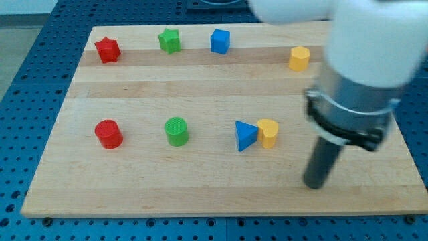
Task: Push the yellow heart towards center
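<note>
The yellow heart point(268, 132) sits on the wooden board point(200, 181), right of the middle, touching the blue triangle point(245, 136) on its left. My tip point(313, 185) is moving low over the board to the lower right of the yellow heart, a short gap away and not touching it. The arm's white and grey body fills the view's upper right.
A red star point(107, 49), a green star point(170, 41), a blue cube point(220, 41) and a yellow hexagon point(299, 58) stand along the top. A red cylinder point(108, 134) and a green cylinder point(177, 131) stand in the lower row at the left.
</note>
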Motion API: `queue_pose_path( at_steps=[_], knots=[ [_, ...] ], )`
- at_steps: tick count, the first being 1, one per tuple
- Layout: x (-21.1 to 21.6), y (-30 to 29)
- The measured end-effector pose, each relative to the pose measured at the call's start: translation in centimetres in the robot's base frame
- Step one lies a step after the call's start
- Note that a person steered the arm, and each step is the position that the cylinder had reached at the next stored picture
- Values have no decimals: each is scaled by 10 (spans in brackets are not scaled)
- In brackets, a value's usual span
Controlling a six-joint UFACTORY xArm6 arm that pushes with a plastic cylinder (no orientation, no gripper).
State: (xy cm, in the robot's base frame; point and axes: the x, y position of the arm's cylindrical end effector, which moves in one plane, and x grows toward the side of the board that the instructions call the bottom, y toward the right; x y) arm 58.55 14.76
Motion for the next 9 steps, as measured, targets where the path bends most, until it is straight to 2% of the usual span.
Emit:
queue_pose_path(
  at_steps=[1,2,4,5,9],
  knots=[
    [-4,-1],
    [-53,-43],
    [-74,-69],
    [-119,-96],
    [-130,-103]
  ],
)
